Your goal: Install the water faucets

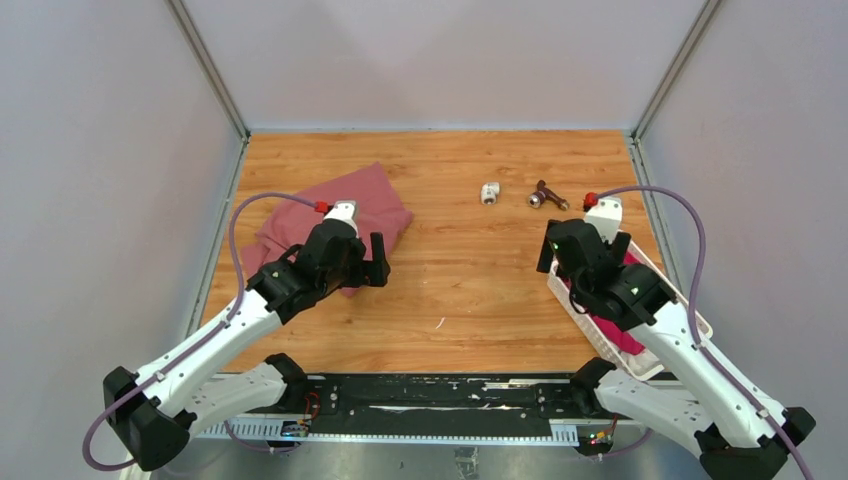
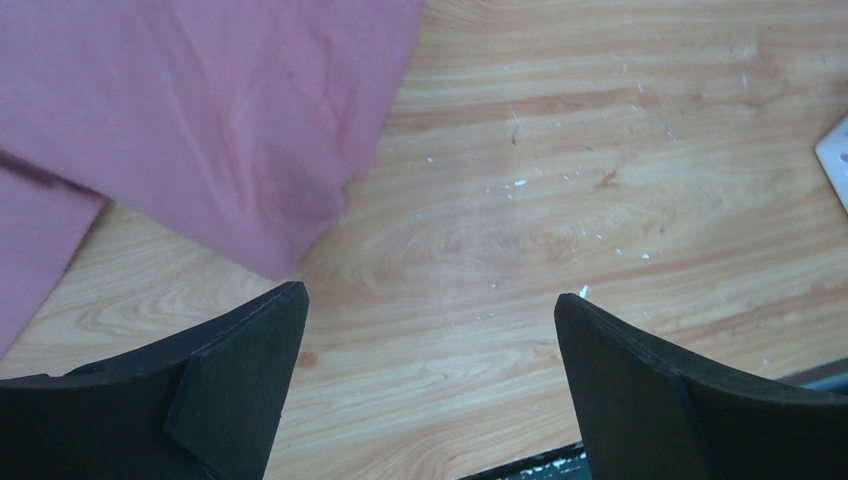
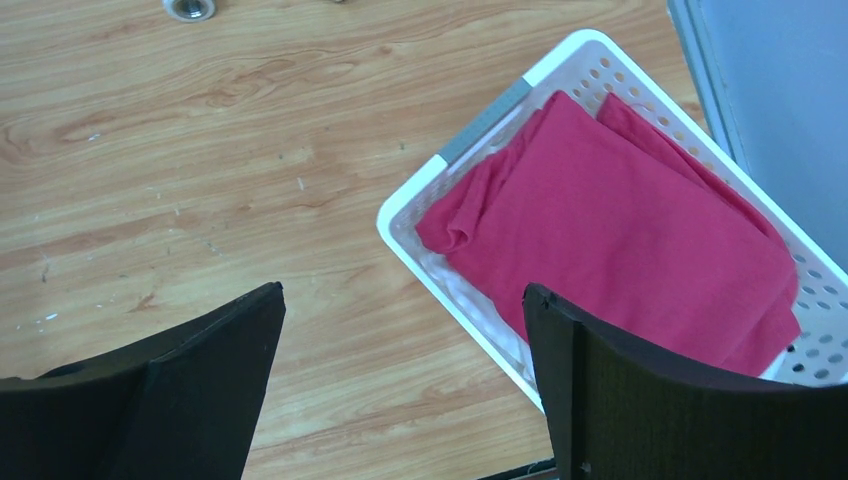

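Left fingers [image 2: 240,380]: I am seeing them spread wide, gripping nothing, hovering over the worktop [image 1: 460,290] by the pink cloth [image 1: 300,225], well left of the basket [image 1: 690,310].
Right fingers [image 3: 620,390]: I am seeing them gaping wide, empty, hanging over the basket's left rim.
Tap [image 1: 546,195]: lying beyond the basket, toward the back.
White fitting [image 1: 489,193]: sitting left of the tap, apart from it.
Basket: holding a red cloth [image 3: 620,230].

The top camera looks down from high above the near edge and takes in the whole wooden table [image 1: 450,290]. The left wrist camera hangs close over the edge of the pink cloth [image 2: 200,100] and the right one close over the white basket [image 3: 398,222], both facing downward. The top view shows each of those patches too.
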Controlling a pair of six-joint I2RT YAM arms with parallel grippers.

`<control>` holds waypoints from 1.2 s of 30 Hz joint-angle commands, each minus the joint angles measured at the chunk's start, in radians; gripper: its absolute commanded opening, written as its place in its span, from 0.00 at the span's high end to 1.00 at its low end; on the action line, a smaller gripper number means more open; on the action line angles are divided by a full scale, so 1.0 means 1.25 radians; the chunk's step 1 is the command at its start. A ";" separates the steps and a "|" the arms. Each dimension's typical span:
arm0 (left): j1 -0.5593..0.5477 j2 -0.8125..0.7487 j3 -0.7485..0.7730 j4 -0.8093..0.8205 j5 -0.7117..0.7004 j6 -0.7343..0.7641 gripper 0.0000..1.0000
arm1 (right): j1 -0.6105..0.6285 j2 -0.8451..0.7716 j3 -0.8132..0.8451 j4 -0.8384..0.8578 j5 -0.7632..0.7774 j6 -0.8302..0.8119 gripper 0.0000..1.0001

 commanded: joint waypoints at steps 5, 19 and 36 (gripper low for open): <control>-0.036 0.055 -0.032 0.050 0.137 0.040 0.00 | -0.004 0.194 0.060 0.171 -0.127 -0.173 0.06; -0.039 0.055 -0.001 0.068 0.097 0.009 0.00 | -0.333 0.709 0.390 0.218 -0.476 -0.177 0.09; -0.038 0.045 -0.011 0.060 0.094 -0.006 0.00 | -0.321 1.084 0.706 0.211 -0.680 -0.235 0.17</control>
